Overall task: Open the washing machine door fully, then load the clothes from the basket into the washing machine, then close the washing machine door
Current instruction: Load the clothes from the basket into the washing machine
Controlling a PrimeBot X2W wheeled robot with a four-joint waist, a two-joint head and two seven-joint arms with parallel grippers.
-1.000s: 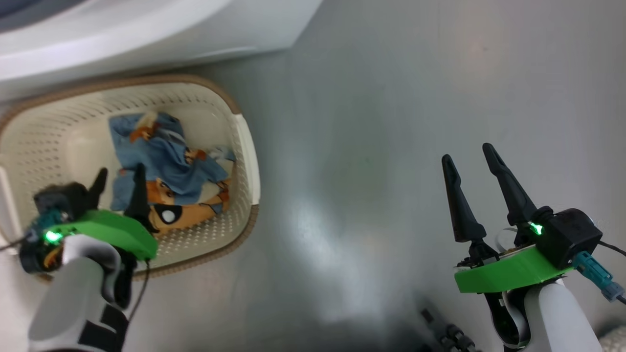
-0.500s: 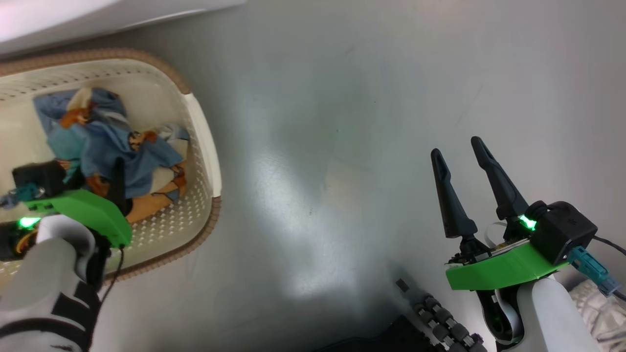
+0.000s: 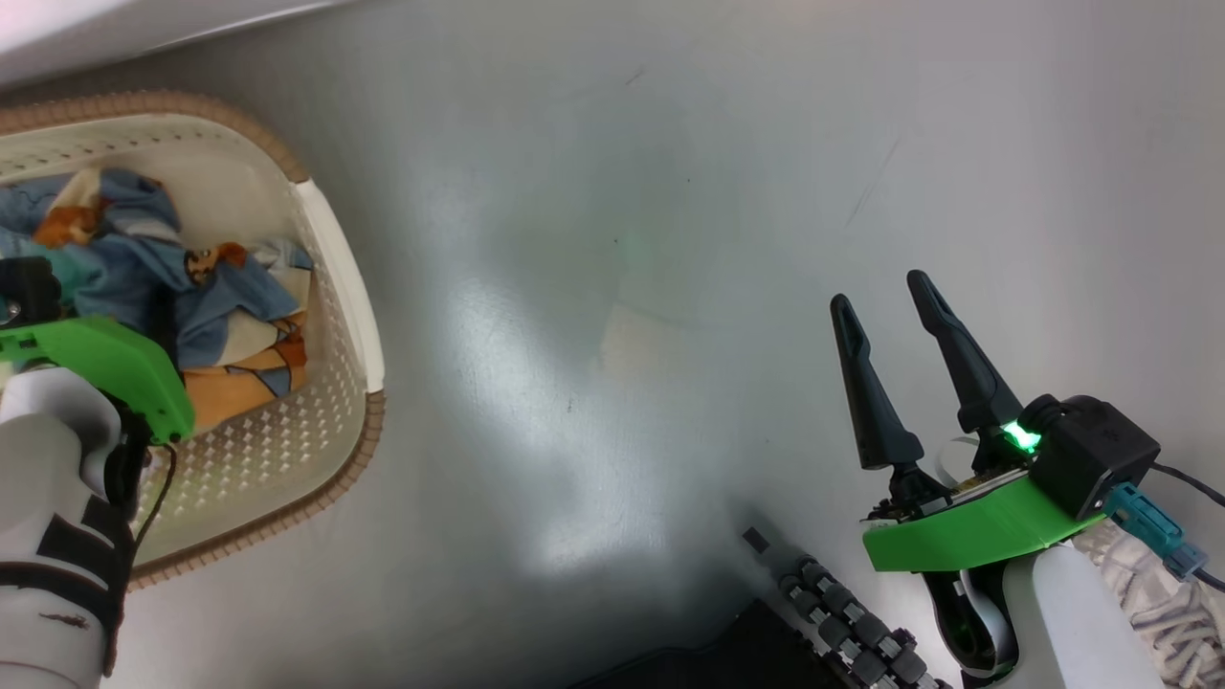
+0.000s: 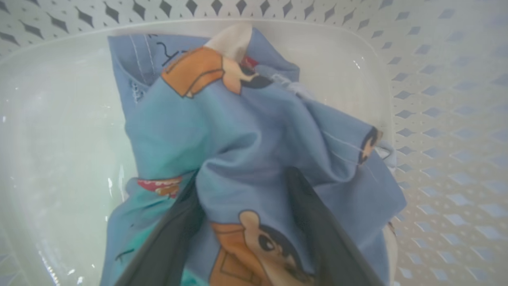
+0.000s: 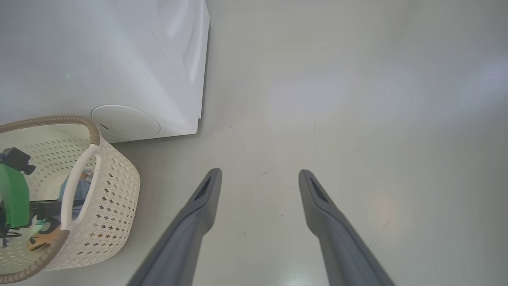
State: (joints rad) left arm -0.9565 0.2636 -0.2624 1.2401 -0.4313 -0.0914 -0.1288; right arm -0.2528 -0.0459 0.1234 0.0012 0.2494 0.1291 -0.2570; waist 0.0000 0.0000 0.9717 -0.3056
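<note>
Evidently loading is only beginning: the light blue cartoon-print clothes (image 4: 246, 131) are lying in the cream perforated plastic basket (image 3: 330, 249) at nine o'clock, with the left end effector (image 4: 244, 178) released and straddling a fold. The right end effector (image 3: 880, 290) is hovering released at four o'clock, and the big white washing machine (image 5: 99, 59) is awaiting them.

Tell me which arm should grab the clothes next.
Left. The left claw is down inside the basket, open, its fingers straddling a fold of the clothes. The right claw hangs open over bare floor, apart from the basket.
</note>
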